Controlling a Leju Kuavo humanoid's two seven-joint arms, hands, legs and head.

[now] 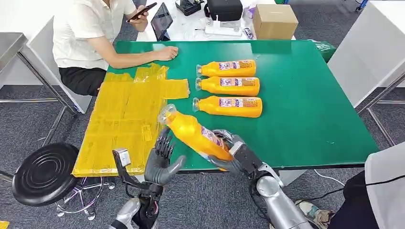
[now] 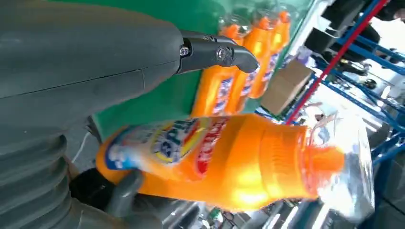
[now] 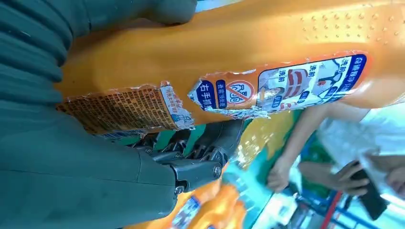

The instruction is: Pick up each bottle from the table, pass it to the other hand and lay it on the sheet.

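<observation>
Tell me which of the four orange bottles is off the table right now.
The bottle in the right hand: the held bottle tilts above the table's near edge, while the three others lie flat in a row.

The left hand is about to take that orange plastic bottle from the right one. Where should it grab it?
Probably the bare upper body of the orange plastic bottle, just below its neck. The right hand holds the base end, and the open left hand waits beneath the free end, so come from below.
</observation>
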